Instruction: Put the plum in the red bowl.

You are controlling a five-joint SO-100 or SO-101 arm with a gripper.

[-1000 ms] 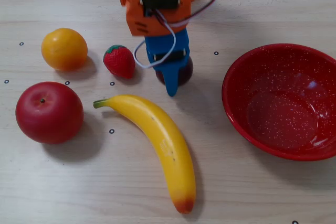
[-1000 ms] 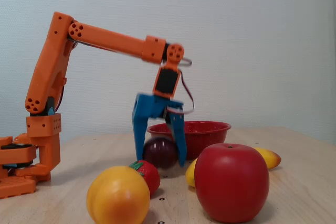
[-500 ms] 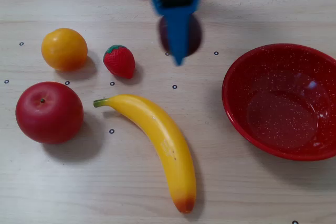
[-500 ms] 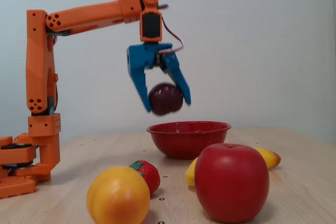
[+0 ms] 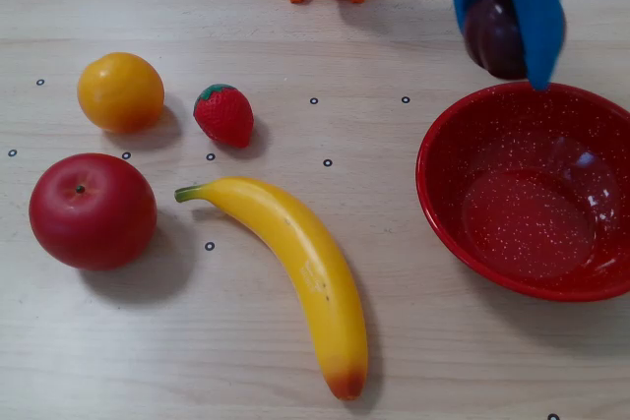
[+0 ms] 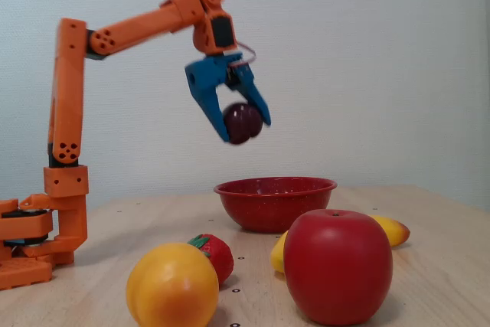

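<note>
Two claw [image 6: 246, 129] fingers clamp the plum [image 6: 243, 122], above the red bowl [image 6: 276, 201].

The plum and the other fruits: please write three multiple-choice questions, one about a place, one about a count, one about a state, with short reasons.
1. Where is the plum?
A. in the air above the table
B. inside the red bowl
C. beside the strawberry

2. How many fruits lie on the table?
A. two
B. four
C. six

3. The gripper is:
A. wide open and empty
B. shut on the plum
C. resting on the table

Answers:
1 A, it hangs higher than the red bowl.
2 B, orange, strawberry, apple, banana.
3 B, blue jaws clamp the plum.
</note>
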